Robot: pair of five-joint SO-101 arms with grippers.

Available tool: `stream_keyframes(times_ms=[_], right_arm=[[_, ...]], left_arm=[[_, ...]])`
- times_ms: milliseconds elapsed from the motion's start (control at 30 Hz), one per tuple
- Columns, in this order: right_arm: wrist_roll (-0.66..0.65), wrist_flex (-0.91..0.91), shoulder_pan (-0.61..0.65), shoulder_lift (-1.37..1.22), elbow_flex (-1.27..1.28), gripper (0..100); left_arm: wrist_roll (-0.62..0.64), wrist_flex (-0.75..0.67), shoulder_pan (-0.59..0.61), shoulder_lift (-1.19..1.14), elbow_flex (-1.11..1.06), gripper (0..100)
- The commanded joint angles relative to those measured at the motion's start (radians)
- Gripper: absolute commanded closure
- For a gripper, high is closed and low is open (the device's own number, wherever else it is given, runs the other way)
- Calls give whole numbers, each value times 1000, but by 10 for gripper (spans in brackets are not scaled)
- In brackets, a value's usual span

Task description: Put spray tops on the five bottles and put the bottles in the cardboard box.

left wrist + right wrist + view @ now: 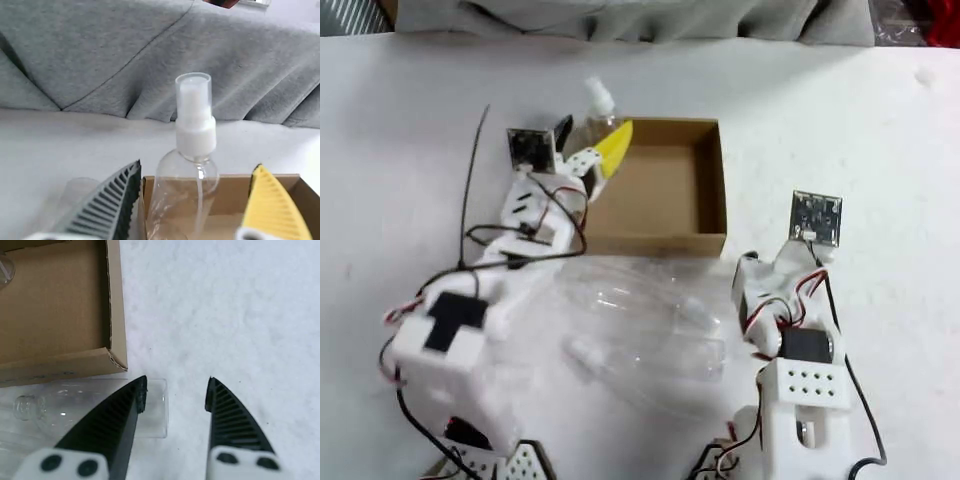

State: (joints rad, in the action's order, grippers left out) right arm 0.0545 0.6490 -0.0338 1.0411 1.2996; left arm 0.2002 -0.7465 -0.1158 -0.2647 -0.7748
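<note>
**Left gripper open around capped bottle at box; right gripper open beside box corner**

**Left gripper.** The left gripper [198, 164] has a dark ribbed finger [112, 200] on one side and a yellow finger [272, 210] on the other. The jaws are open around the body of a clear spray bottle [186, 192]. The bottle is upright. A white spray top [195, 132] with a clear overcap is fitted to its neck. In the high view, the bottle is at the far left corner of the cardboard box [660, 243], over the left wall. The box is open-topped and shows a bare brown floor. A grey cloth [100, 60] hangs behind the table's far edge.

**Right gripper.** The right gripper [176, 387] has two black fingers [112, 427] spread apart, with nothing between them. It hangs above the white table [840, 110], just off the box's near right corner. One finger overlaps the base end of an uncapped bottle [75, 405]. This bottle lies on its side along the outside of the box's front wall.

**Remaining stock.** More clear bottles [640, 320] lie on their sides on the table, between the two arms and in front of the box. Their number cannot be determined from the overlapping plastic.
</note>
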Motion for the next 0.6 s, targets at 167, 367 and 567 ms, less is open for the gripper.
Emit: stream_keyframes(times_ms=[167, 367, 567], right_arm=[[2, -18, 2, 19, 3, 844], [2, -18, 2, 19, 3, 844], [2, -16, 2, 18, 3, 844]], left_arm=[[3, 419, 91, 671, -301, 683], [3, 873, 205, 1086, -381, 683], [3, 1316, 325, 1423, -379, 683]])
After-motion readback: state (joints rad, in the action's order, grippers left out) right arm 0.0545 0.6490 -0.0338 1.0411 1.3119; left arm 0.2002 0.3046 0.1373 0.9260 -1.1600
